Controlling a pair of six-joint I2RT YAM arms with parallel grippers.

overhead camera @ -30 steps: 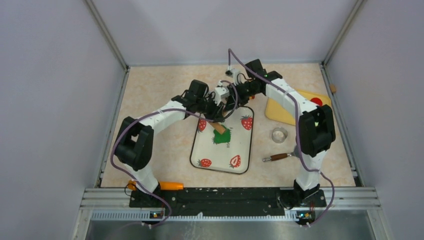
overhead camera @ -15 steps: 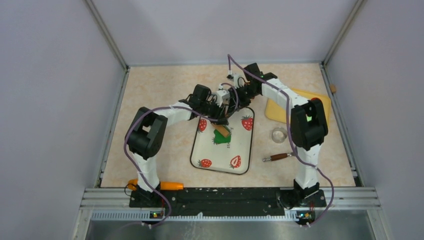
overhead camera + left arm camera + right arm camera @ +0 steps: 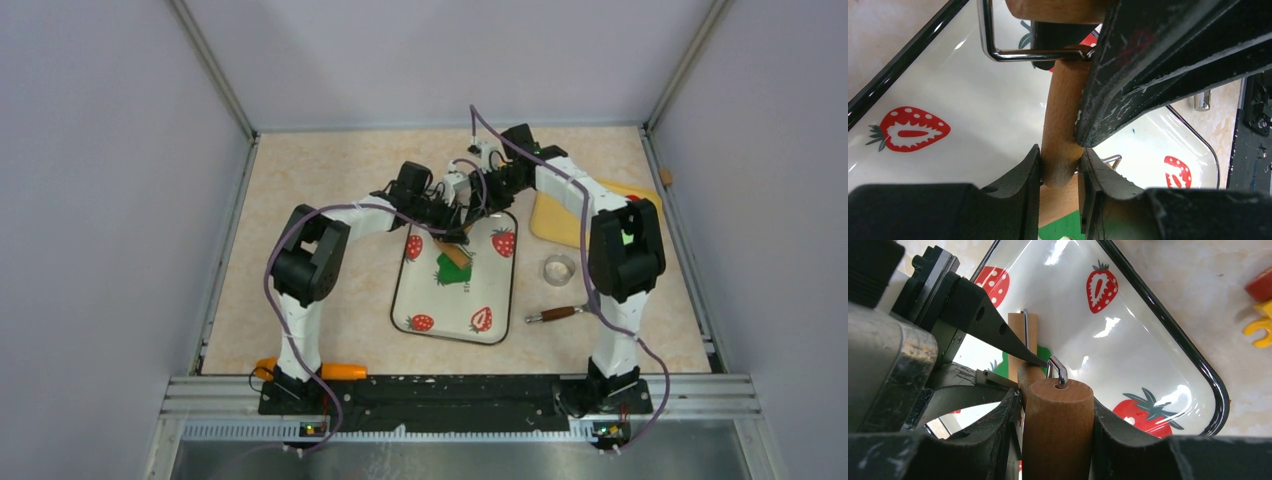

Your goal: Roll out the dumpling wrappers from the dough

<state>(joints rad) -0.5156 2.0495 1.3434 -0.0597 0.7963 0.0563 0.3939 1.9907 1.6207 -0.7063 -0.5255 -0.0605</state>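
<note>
The dark green dough (image 3: 452, 272) lies flattened on the strawberry tray (image 3: 430, 300). A wooden pastry roller rests on it, its lower drum (image 3: 457, 255) sitting on the dough (image 3: 1063, 227). My left gripper (image 3: 1060, 165) is shut on the roller's handle (image 3: 1063, 115). My right gripper (image 3: 1058, 405) is shut on the tool's upper wooden drum (image 3: 1058, 435), where the metal wire enters its end. In the top view both grippers, left (image 3: 452, 225) and right (image 3: 472, 200), meet over the tray's far end. A green sliver of dough (image 3: 1044, 351) shows beside the lower drum (image 3: 1015, 340). No dumpling wrappers are in view.
A yellow board (image 3: 560, 218) carrying a red disc (image 3: 632, 202) lies at the right. Nearer are a clear round cutter (image 3: 559, 269) and a brown-handled tool (image 3: 555, 314). An orange object (image 3: 340, 371) lies by the left arm's base.
Both arms have shifted right, the left arm's elbow swinging inward. The tray, dough and roller have slid slightly right with them. Both grips are unchanged.
</note>
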